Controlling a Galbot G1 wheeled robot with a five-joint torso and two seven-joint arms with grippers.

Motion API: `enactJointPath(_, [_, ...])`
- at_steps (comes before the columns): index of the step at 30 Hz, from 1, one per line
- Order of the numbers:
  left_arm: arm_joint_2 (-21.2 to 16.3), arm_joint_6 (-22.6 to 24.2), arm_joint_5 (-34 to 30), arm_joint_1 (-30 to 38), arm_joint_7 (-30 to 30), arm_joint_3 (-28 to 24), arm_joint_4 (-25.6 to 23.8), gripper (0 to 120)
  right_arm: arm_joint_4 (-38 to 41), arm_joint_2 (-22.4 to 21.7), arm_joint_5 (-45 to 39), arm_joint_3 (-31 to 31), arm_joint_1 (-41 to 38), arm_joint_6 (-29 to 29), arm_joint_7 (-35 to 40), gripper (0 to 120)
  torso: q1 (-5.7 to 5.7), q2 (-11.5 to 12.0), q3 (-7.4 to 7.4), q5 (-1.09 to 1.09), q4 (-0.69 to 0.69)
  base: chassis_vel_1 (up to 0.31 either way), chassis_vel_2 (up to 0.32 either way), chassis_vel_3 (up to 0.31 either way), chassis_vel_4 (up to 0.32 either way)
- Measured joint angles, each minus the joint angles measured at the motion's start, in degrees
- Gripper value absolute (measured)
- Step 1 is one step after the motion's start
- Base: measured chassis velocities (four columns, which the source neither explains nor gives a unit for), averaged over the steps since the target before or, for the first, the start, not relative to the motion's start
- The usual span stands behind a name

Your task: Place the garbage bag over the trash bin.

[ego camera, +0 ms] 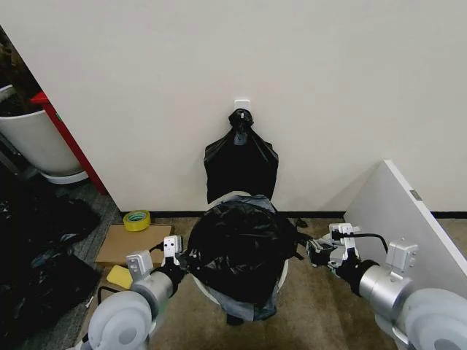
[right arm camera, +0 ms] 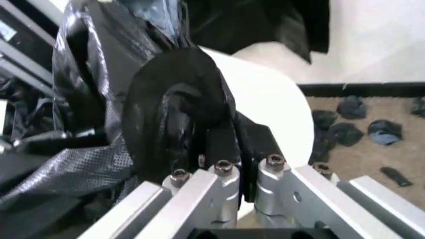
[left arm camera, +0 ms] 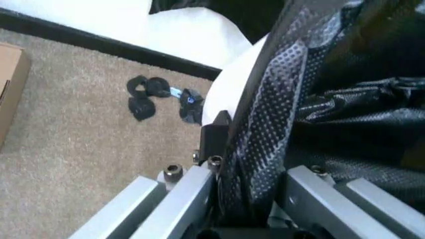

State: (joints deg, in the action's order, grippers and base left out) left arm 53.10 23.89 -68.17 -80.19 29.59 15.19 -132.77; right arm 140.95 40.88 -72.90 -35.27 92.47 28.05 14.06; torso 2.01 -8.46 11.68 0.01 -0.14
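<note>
Both grippers pinch the garbage bag [ego camera: 241, 248]: left gripper [ego camera: 191, 261] on its left edge, right gripper [ego camera: 310, 251] on its right. It drapes over the trash bin [ego camera: 281, 281] on the carpet [ego camera: 321, 306] beside the wall [ego camera: 219, 58].

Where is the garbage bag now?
In the head view, the garbage bag lies draped over the trash bin at centre floor, below the knotted bag on the wall, between the left gripper and right gripper.
</note>
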Motion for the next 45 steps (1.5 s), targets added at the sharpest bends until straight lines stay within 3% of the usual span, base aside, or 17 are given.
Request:
enactJointPath(10, [0.3, 0.1, -3.5, 0.5, 1.8, 0.5, -0.3, 0, -4.8, 0.8, 3.8, 0.4, 1.4, -2.0, -7.2, 0, 0.00, 0.0, 0.00, 0.00, 0.00, 0.000, 0.000, 0.000, 0.000])
enactJointPath(20, [0.4, -0.4, -5.4, 1.2, 3.1, -0.3, 0.3, 0, -7.7, 5.5, 14.7, 7.2, 1.5, -5.3, -8.5, 0, 0.00, 0.0, 0.00, -0.01, -0.01, 0.000, 0.000, 0.000, 0.000])
enactJointPath(25, [0.4, -0.5, -5.4, 1.5, 3.5, -0.5, 1.3, 0, -7.2, 6.4, 15.1, 7.1, 2.1, -6.0, -7.3, 1, 0.00, 0.0, 0.00, -0.01, 0.00, 0.000, 0.000, 0.000, 0.000])
enactJointPath(31, [0.7, -0.7, -6.9, 3.1, 5.0, -0.3, 4.0, 0, -4.4, 7.6, 13.4, 3.6, 5.4, -7.2, -4.2, 26, 0.00, 0.0, 0.00, -0.02, -0.01, 0.000, 0.000, 0.000, 0.000])
enactJointPath(33, [0.7, -0.8, -7.1, 3.3, 5.3, -0.3, 4.2, 0, -4.2, 7.8, 13.3, 3.2, 5.8, -7.2, -3.8, 30, 0.00, 0.0, 0.00, -0.01, 0.00, 0.000, 0.000, 0.000, 0.000])
enactJointPath(41, [0.0, -2.2, -11.9, 6.2, 8.7, -1.3, 8.2, 0, 2.0, 10.6, 14.9, -1.5, 14.4, -7.6, -3.5, 60, 0.00, 0.0, 0.00, -0.03, -0.01, 0.000, 0.000, 0.000, 0.000])
enactJointPath(45, [0.1, -4.1, -13.4, 8.1, 9.1, -2.3, 9.7, 0, 2.4, 11.8, 12.7, -1.7, 15.7, -5.6, -1.0, 73, 0.00, 0.0, 0.00, -0.01, -0.02, 0.000, 0.000, 0.000, 0.000])
